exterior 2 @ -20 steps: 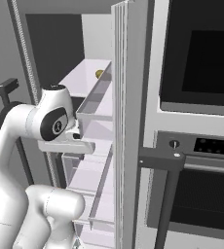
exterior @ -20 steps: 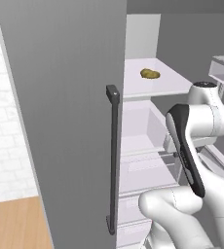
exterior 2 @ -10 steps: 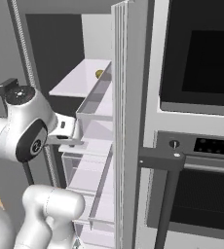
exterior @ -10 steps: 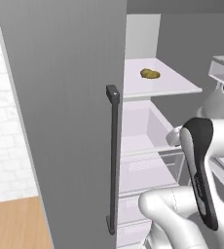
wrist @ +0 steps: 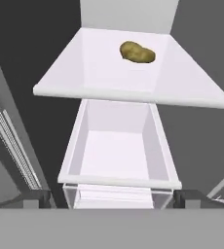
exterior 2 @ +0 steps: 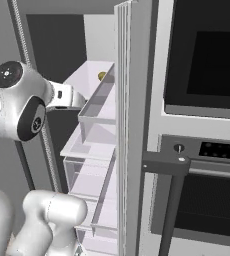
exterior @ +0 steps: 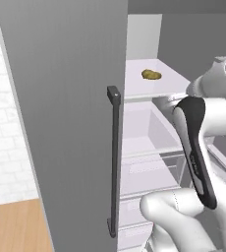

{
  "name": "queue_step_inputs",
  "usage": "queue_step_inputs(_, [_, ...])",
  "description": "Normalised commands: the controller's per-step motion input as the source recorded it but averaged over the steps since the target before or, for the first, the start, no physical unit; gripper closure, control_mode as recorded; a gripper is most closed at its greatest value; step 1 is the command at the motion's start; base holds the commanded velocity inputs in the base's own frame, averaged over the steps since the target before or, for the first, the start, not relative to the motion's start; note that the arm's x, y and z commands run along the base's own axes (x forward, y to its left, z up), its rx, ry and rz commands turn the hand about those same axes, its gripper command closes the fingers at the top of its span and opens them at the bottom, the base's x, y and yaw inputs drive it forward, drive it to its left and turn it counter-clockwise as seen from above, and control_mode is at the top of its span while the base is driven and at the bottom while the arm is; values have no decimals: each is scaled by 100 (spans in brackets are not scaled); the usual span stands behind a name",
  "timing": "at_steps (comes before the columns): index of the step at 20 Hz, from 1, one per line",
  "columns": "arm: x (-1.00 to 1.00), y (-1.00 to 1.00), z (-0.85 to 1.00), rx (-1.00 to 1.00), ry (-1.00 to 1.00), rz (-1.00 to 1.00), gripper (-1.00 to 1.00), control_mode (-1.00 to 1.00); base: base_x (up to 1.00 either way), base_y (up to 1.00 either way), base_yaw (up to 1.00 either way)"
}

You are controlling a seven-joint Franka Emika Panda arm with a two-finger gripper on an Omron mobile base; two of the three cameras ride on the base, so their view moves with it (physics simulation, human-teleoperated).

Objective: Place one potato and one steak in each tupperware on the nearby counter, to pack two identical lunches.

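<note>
Since a second ago the arm has swung up and in toward the open fridge; base hasn't moved, potato hasn't either. Pincer point(wrist: 112, 202) is wide open, nothing in it, both tips just poking up at the bottom of the hand view, aimed into the fridge.

Straight ahead of it sits a white drawer point(wrist: 118, 146), empty as far as I can see. Above that, the shelf point(wrist: 84, 73) with the potato point(wrist: 137, 52) lying toward the back, slightly right of centre, well apart from the pincer.

Step in hand, I'd say: reach for the potato. To do it well, lift the hand over the shelf's front lip first, then go in level and close across the potato's short side.

Room: clear space above the shelf, but the fridge door point(exterior: 61, 123) with its dark handle point(exterior: 114, 162) stands close on the left, door bins point(exterior 2: 99, 107) on the right, so little sideways room for the elbow.

No steak, tupperware or worktop to place yet.
</note>
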Motion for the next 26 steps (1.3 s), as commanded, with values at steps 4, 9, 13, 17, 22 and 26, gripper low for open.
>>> queue_step_inputs(4, [97, -1, 62, -4, 1, -2, -100, -100, 0, 0, 0])
queue_step_inputs(9, [100, -9, 2, -5, 2, 8, -100, -100, 0, 0, 0])
queue_step_inputs(13, [100, -55, -3, 0, 0, 21, -100, -100, 0, 0, 0])
queue_step_inputs(17, [87, -54, 7, -4, 19, 27, -100, -100, 0, 0, 0])
queue_step_inputs(22, [64, -9, -1, -10, 21, 21, -100, -100, 0, 0, 0])
queue_step_inputs(26, [19, 17, -8, -6, -2, 3, -100, -100, 0, 0, 0])
